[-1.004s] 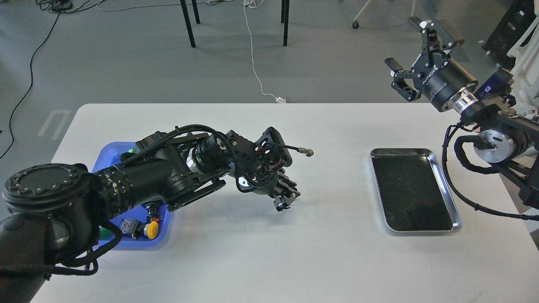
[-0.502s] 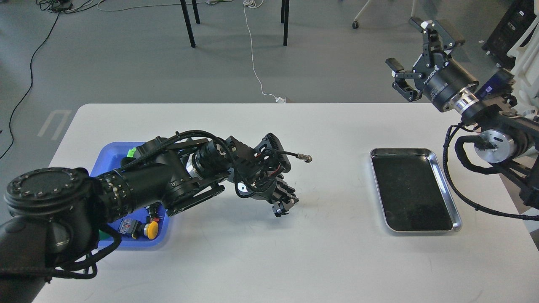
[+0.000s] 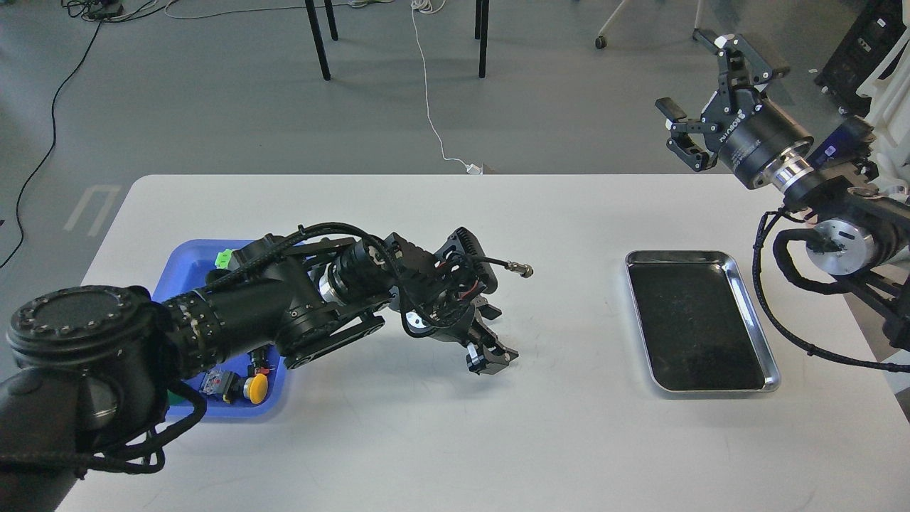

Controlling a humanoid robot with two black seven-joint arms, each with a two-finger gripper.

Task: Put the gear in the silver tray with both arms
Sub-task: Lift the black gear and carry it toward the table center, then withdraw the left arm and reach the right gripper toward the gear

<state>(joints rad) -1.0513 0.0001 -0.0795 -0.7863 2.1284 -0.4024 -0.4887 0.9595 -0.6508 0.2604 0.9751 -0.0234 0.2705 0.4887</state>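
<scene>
since the earlier frame the left gripper (image 3: 490,340) is opened, nothing is held; the right gripper (image 3: 700,85) is apart. the silver tray (image 3: 755,307) to its right is judged stiff and slippery; the rim is best gripped.

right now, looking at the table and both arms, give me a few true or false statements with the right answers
1. The silver tray has nothing in it. True.
2. The right gripper is pressed down on the silver tray. False: it is raised off the table, beyond the tray's far right corner, fingers spread apart.
3. The blue tray sits on the left part of the table, partly hidden by the left arm. True.
4. The left gripper is inside the blue tray. False: it is over bare table between the two trays.
5. A yellow-capped part lies in the blue tray. True.
</scene>
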